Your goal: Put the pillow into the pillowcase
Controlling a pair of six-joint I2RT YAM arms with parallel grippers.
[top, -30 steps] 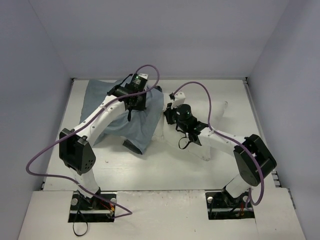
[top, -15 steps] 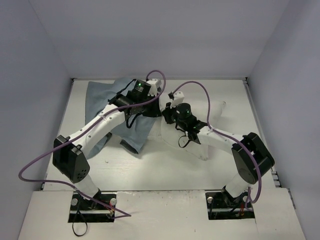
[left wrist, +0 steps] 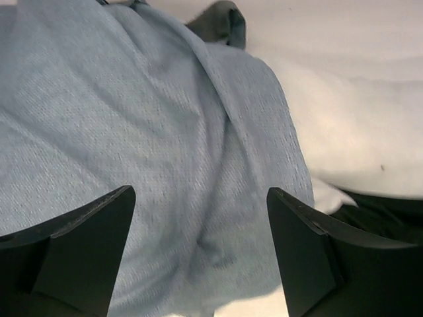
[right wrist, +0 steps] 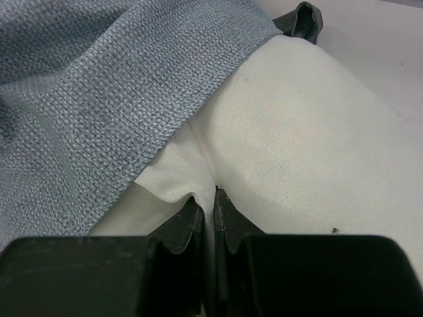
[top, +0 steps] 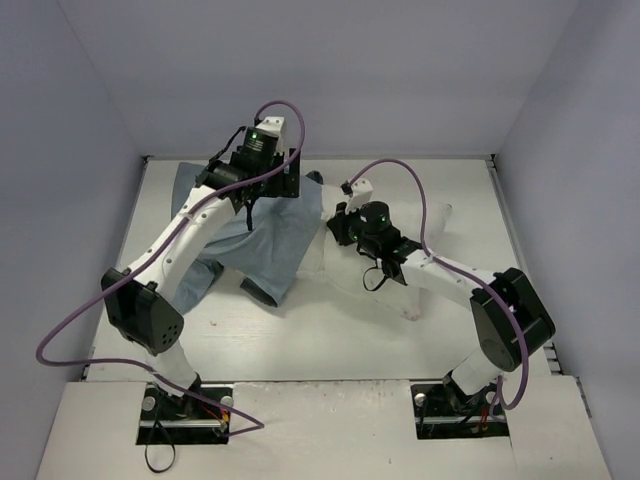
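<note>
White tabletop (top: 330, 340) is carrying everything. On it the pillowcase (left wrist: 132, 132) is lying pale blue-grey side up. It's thin woven cloth w/ soft creases, and its hem (right wrist: 165, 129) is draping over the left end of the pillow (right wrist: 310, 132). The rest of the pillow is sticking out to the right, so only partly in, I reckon.

Change: my left tool (left wrist: 199, 191), shut a sec ago, is now standing wide & released. It's hovering over the pillowcase nr the far edge, holding nothing. Imo that stretch of cloth is sitting where it was pulled, & I'm freeing up for a fresh grip.

My right tool (right wrist: 208, 198) is staying clenched, pinching a fold of the pillow's plump, smooth white fabric just beside the hem.

Smaller bits: a charcoal corner (left wrist: 225, 16) is peeking out at the far side, & a tiny dark speck (right wrist: 334, 230) is showing on the pillow.
</note>
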